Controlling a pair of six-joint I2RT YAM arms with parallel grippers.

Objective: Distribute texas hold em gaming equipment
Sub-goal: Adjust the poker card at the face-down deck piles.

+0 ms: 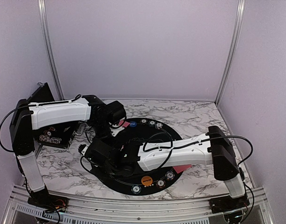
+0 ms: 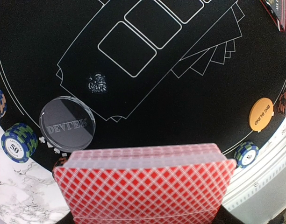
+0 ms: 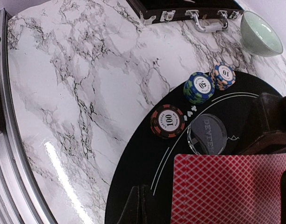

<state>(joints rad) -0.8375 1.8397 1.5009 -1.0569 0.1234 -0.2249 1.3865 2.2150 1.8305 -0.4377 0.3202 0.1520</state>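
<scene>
Only right wrist shows bowl (image 3: 261, 32) — deck (image 3: 232, 186), both.

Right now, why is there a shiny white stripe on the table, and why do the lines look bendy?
Right wrist view: that stripe is light glare on the marble table. Left wrist view: the wide lens curves lines on the black mat, and the close card deck looms large. Top external view: even light, slightly fuzzy.

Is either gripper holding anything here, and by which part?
The left gripper holds the red-backed card deck by its lower end, the grip itself hidden behind it. The right gripper does not grip it.
</scene>
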